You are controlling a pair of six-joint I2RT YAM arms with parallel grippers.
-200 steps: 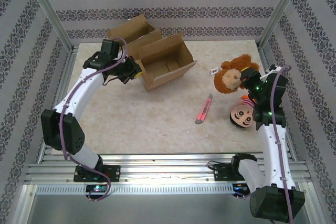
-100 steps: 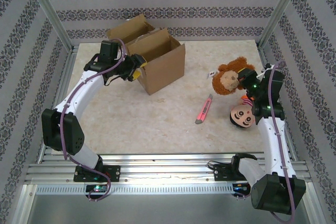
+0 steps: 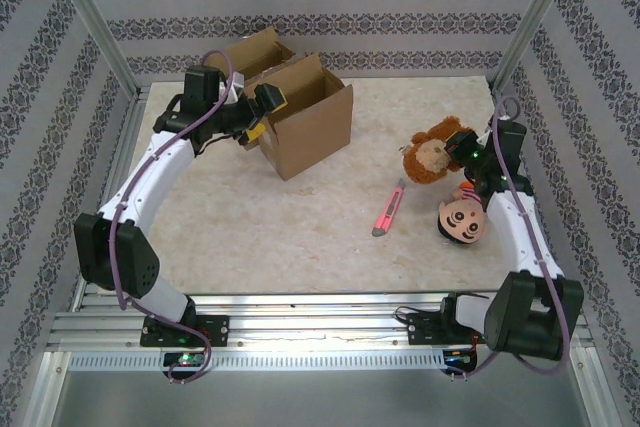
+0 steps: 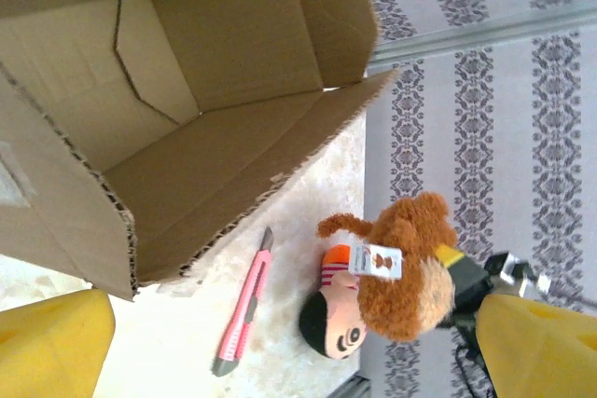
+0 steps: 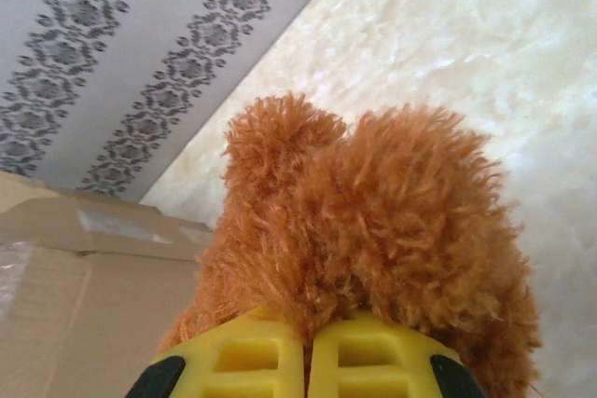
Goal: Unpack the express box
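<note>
Since a second ago the box (image 3: 305, 122) has gone from lying on its side to standing upright, and my left arm (image 3: 160, 162) has swung further out to it. That arm now reaches in a long arc across the desk (image 3: 300, 237), wrist turned toward the box, the left jaws beside the carton's top corner. The box stands mouth up with its flaps raised behind, its long axis running diagonally away from the left jaws toward the far right. In the left wrist view both yellow fingers (image 4: 51, 342) sit at opposite edges, so the left jaws are wide apart and grip nothing, and I look past them into the bare cardboard inside. My right arm (image 3: 510, 217) is folded upright at the desk's right side, wrist bent inward. Its yellow fingertips (image 5: 252, 356) are pressed together in the fur of the brown plush (image 3: 432, 154), so the right jaws are pinched on it. A doll (image 3: 461, 219) lies just below those jaws, and a pink knife (image 3: 388, 207) lies to their left.
</note>
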